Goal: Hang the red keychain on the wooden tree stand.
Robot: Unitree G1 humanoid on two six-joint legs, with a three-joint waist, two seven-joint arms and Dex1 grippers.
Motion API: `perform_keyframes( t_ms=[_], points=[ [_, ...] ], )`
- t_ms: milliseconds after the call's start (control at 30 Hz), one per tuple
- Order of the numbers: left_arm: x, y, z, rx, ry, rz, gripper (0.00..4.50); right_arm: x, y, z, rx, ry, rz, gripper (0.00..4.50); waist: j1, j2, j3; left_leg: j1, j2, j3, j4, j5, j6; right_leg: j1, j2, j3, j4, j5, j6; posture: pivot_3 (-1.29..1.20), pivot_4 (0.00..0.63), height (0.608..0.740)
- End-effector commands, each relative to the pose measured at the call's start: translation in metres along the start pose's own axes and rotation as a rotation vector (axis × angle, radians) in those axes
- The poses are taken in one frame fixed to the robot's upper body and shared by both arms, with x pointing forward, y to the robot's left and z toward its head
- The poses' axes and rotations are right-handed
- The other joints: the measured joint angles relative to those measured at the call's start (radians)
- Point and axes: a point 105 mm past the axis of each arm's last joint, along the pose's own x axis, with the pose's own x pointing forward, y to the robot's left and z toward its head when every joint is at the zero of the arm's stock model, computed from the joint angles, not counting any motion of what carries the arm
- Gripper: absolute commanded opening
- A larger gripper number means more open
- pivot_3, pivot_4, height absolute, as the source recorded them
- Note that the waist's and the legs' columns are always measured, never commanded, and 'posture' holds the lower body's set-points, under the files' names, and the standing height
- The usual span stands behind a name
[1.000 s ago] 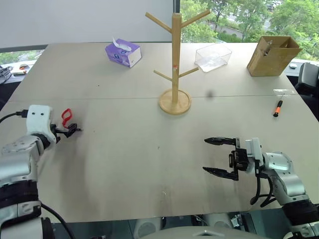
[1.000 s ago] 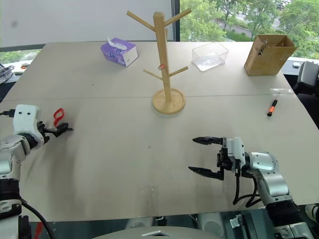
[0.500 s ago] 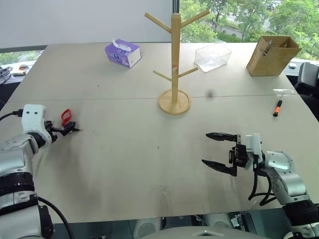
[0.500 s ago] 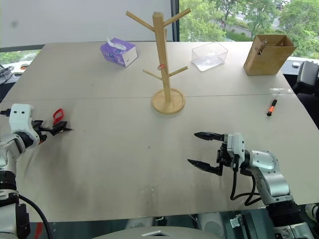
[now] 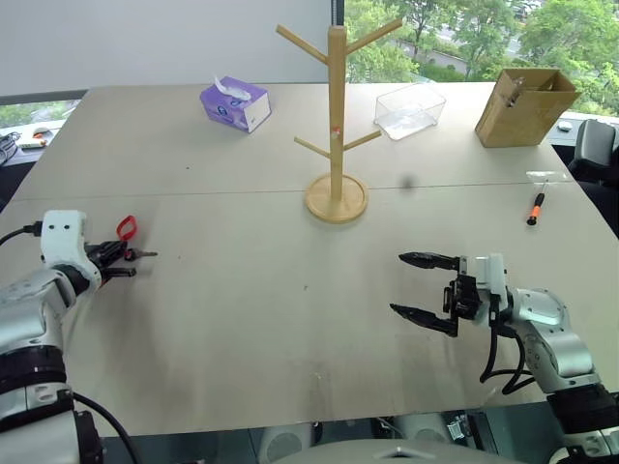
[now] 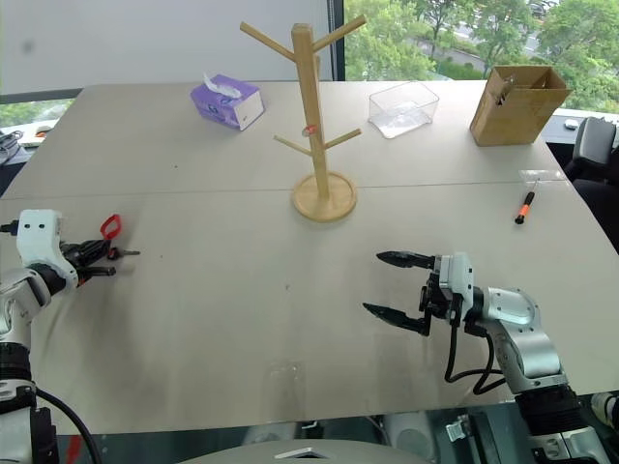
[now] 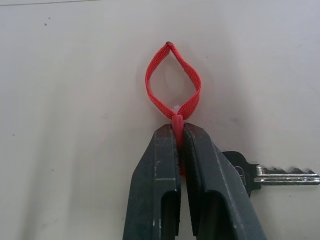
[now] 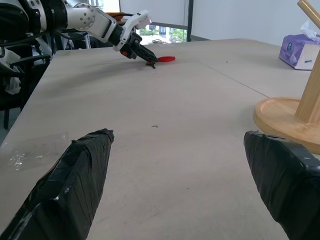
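Observation:
The red keychain (image 7: pixel 172 82), a small red strap loop with a silver key (image 7: pixel 280 176), lies on the table at the far left. My left gripper (image 5: pixel 124 259) is shut on the strap's base, with the loop poking out past the fingertips (image 7: pixel 167 135). The wooden tree stand (image 5: pixel 336 116) rises upright at the table's middle back, far from the keychain. Near the front right, my right gripper (image 5: pixel 418 286) hovers open and holds nothing, its fingers pointing toward the left.
A purple tissue box (image 5: pixel 237 102) sits at the back left. A clear plastic box (image 5: pixel 411 109) and a brown cardboard box (image 5: pixel 525 106) stand at the back right. An orange-handled screwdriver (image 5: pixel 533 210) lies at the right.
My left gripper has shut on the red keychain's strap; before, its fingers stood open around it. The right gripper stays open in about the same place.

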Motion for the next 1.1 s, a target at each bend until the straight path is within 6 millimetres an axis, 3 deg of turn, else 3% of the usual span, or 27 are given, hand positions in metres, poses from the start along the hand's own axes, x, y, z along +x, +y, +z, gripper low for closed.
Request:
perform_keyframes(
  t_ms=[33, 300, 400, 567, 700, 800, 1000, 1100],
  points=[
    [-0.003, -0.001, -0.004, 0.004, -0.005, 0.014, 0.16, -0.002, -0.008, 0.016, -0.049, -0.029, -0.017, 4.50, 0.000, 0.000, 0.000, 0.000, 0.000, 0.000, 0.000, 0.000, 0.000, 0.000, 0.000, 0.000, 0.000, 0.000, 0.000, 0.00, 0.150, 0.740],
    [-0.009, -0.042, 0.018, 0.096, -0.152, -0.064, 0.16, -0.012, -0.033, 0.043, -0.038, -0.056, -0.086, 4.50, 0.011, 0.000, 0.000, -0.001, 0.000, -0.001, 0.000, 0.000, 0.000, 0.000, -0.002, -0.001, 0.000, 0.000, 0.000, 0.00, 0.150, 0.740],
    [-0.019, -0.063, 0.037, 0.095, -0.274, -0.122, 0.16, -0.015, -0.037, 0.046, -0.051, -0.053, -0.098, 4.50, 0.012, 0.000, 0.000, -0.001, 0.000, -0.001, 0.000, 0.000, 0.000, 0.000, -0.002, 0.000, -0.001, 0.000, 0.000, 0.00, 0.150, 0.740],
    [-0.046, -0.126, 0.068, 0.097, -0.521, -0.257, 0.16, -0.023, -0.044, 0.056, -0.053, -0.037, -0.094, 4.50, 0.012, -0.001, 0.000, -0.001, -0.001, -0.001, 0.000, 0.000, 0.000, 0.000, -0.003, 0.000, -0.001, 0.000, 0.000, 0.00, 0.150, 0.740],
    [-0.074, -0.184, 0.078, 0.129, -0.674, -0.369, 0.16, -0.032, -0.054, 0.070, -0.008, -0.011, -0.086, 4.50, 0.013, -0.001, 0.000, -0.001, -0.001, 0.000, 0.000, 0.000, 0.000, 0.000, -0.002, 0.002, -0.001, 0.000, 0.000, 0.00, 0.150, 0.740],
    [-0.096, -0.218, 0.081, 0.184, -0.781, -0.433, 0.16, -0.037, -0.067, 0.081, -0.020, 0.008, -0.101, 4.50, 0.012, -0.001, 0.000, -0.001, -0.001, 0.000, 0.001, -0.002, 0.004, 0.000, 0.000, 0.004, -0.001, 0.000, 0.000, 0.00, 0.150, 0.740],
    [-0.117, -0.252, 0.085, 0.191, -0.913, -0.445, 0.16, -0.046, -0.086, 0.089, -0.076, 0.042, -0.125, 4.50, 0.018, 0.000, 0.000, 0.000, -0.001, 0.001, 0.001, -0.002, 0.005, 0.000, 0.003, 0.007, -0.001, 0.000, 0.000, 0.00, 0.150, 0.740],
    [-0.118, -0.262, 0.090, 0.158, -0.948, -0.444, 0.16, -0.048, -0.087, 0.092, -0.065, 0.071, -0.102, 4.50, 0.028, 0.000, 0.000, 0.000, -0.001, 0.001, 0.001, -0.002, 0.005, 0.000, 0.004, 0.007, -0.001, 0.000, 0.000, 0.00, 0.150, 0.740]
  ],
)
